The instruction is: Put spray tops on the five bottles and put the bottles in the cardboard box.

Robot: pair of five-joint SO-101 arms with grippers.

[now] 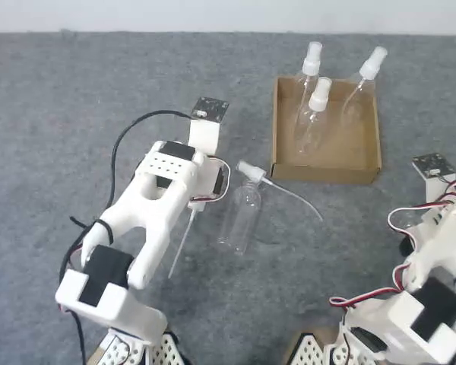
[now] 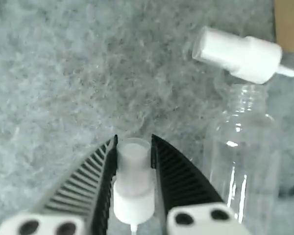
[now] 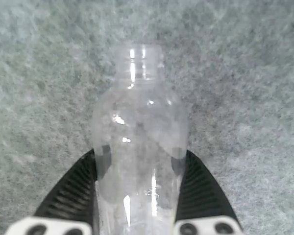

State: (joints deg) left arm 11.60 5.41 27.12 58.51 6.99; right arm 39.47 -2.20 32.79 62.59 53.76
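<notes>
High view: three capped bottles in box; uncapped bottle lying on worktop, loose spray top at its neck.
Left wrist view: left claw clamped on second spray top, presumably for fitting.
Right wrist view: right claw gripping open-necked bottle, neck outward, likely to receive a top.

Bright, diffuse light lies evenly on the grey tabletop, and shadows are faint and soft. White glints streak the held bottle inside the right claw and the lying bottle beside the left claw, whose spray top looks washed pale
</notes>
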